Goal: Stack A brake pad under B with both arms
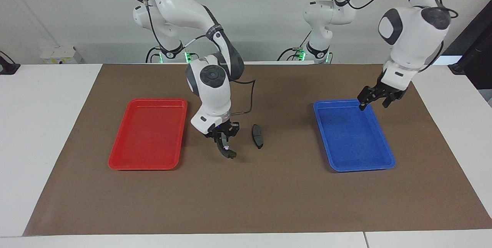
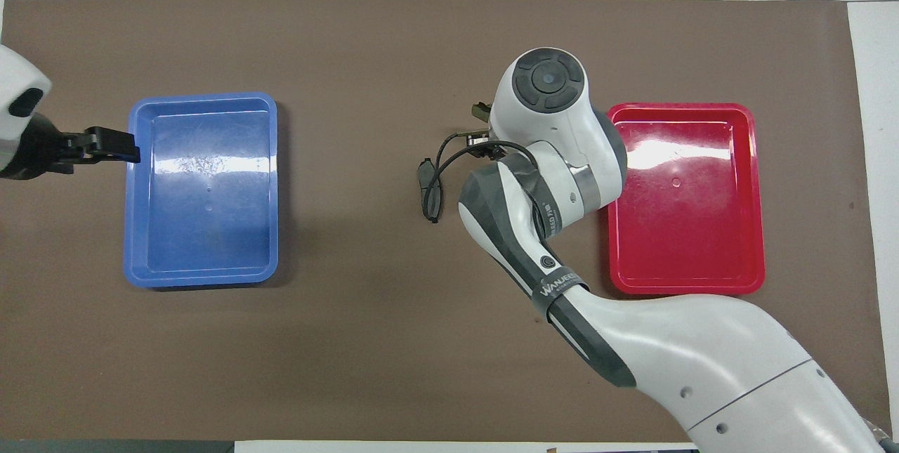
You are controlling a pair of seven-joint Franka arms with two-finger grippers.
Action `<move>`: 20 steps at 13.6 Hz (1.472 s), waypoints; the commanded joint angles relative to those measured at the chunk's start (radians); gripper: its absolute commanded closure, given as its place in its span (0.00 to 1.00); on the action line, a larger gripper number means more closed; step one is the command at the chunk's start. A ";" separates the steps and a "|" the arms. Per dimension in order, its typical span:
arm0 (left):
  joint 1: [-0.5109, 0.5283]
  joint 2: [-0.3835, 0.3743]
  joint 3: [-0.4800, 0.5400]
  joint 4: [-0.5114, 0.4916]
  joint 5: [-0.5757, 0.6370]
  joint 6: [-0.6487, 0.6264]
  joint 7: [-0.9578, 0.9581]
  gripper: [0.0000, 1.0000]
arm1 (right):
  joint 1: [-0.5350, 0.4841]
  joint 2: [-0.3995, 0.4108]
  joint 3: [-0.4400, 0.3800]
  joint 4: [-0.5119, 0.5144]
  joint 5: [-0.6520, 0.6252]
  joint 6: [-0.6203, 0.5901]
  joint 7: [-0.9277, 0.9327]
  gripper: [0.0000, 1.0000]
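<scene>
Two stiff parts are seen mid-frame: the short dark-grey pad [image 1: 257, 136] lies flat, while the longer crescent shoe [image 1: 224, 149] is pinched edgewise by the right end effector [image 1: 226, 148]; the left end effector [image 1: 374, 102], fingers apart, moves away at upper right.

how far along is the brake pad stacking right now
Done: the small pad lies on the brown mat, clear of both trays. In hand: the right end effector holds the curved shoe over the mat beside the pad. The left end effector is open, over the blue tray's edge. Left: setting the shoe on the pad.
</scene>
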 commanded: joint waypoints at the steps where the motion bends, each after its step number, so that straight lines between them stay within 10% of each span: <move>1: 0.075 0.029 -0.013 0.157 -0.011 -0.152 0.071 0.01 | 0.033 0.040 0.015 0.049 0.008 0.022 0.042 1.00; 4: 0.117 0.055 -0.011 0.274 0.000 -0.279 0.095 0.01 | 0.086 0.086 0.015 0.055 0.005 0.031 0.104 1.00; 20: 0.105 -0.004 -0.022 0.155 0.003 -0.281 0.145 0.01 | 0.114 0.132 0.031 0.135 -0.009 0.040 0.096 1.00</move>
